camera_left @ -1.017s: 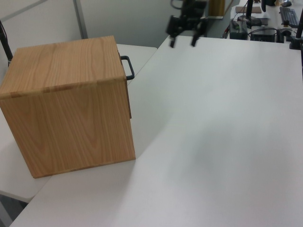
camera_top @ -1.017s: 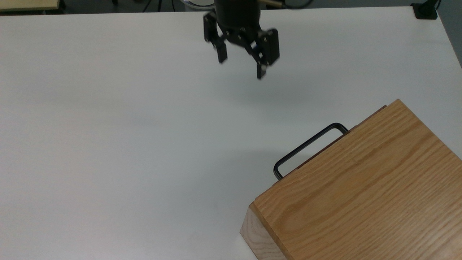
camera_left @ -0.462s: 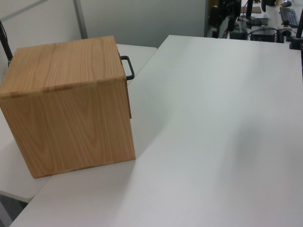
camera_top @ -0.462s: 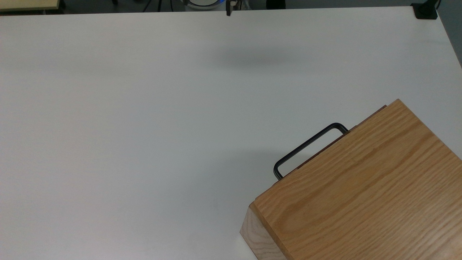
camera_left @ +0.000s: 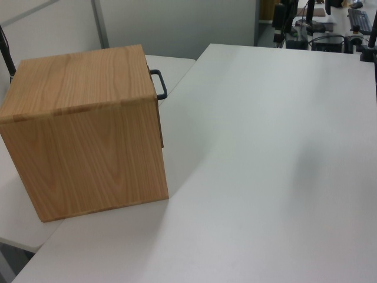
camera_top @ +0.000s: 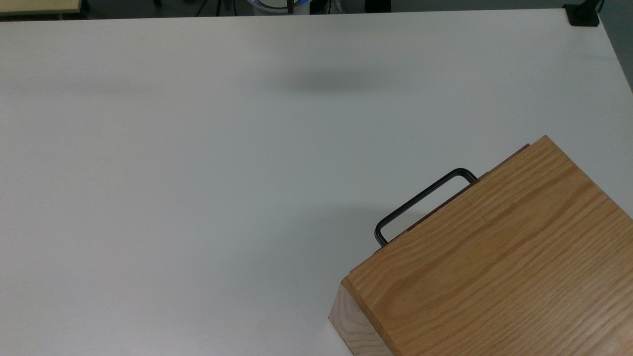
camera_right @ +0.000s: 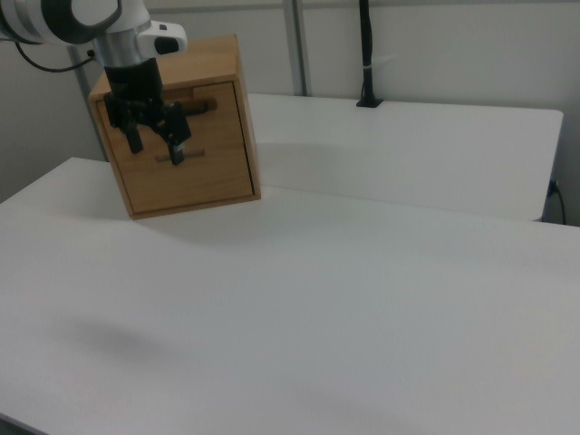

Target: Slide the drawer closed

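The oak-grained cabinet (camera_top: 494, 257) stands at the top view's lower right. The drawer's (camera_right: 217, 109) front stands slightly out from the cabinet face, and its black U-shaped handle (camera_top: 425, 205) sticks out further over the table. The left view shows the handle (camera_left: 159, 84) at the cabinet's (camera_left: 88, 135) upper right edge. In the right view my gripper (camera_right: 158, 145) hangs open, with nothing between its fingers. It overlaps the cabinet (camera_right: 208, 172) face in that picture. Its shadow falls far from the cabinet in the top view, so it is well away from the handle.
The white table (camera_top: 198, 173) spreads wide around the cabinet. A black clamp (camera_top: 583, 15) sits at the top view's upper right corner. A black post (camera_right: 365, 54) rises at the far table edge in the right view. Desks with equipment stand beyond.
My gripper has drawn back from over the table and left the top view at its upper edge. The drawer and cabinet have not moved.
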Controlling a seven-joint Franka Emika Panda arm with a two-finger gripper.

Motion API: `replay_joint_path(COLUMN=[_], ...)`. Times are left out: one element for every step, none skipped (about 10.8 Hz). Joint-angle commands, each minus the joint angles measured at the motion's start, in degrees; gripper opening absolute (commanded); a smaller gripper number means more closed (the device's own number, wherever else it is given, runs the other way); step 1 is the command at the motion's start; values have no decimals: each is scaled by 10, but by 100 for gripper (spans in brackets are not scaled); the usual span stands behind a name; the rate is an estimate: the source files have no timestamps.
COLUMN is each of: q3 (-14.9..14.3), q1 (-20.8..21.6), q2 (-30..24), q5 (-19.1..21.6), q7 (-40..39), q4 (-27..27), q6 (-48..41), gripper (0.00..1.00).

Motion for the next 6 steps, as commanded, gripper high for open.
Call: replay_joint_path(q3=[-1, -1, -1, -2, -2, -1], q1=[3, 2, 2, 2, 2, 2], q2=[-11, -10, -10, -11, -10, -10], q5=[-6, -7, -7, -7, -7, -6], q7=[-17, -21, -26, -25, -25, -25], q4=[-15, -14, -13, -12, -12, -12], q6=[6, 8, 8, 8, 8, 8], gripper=[100, 100, 100, 100, 100, 100])
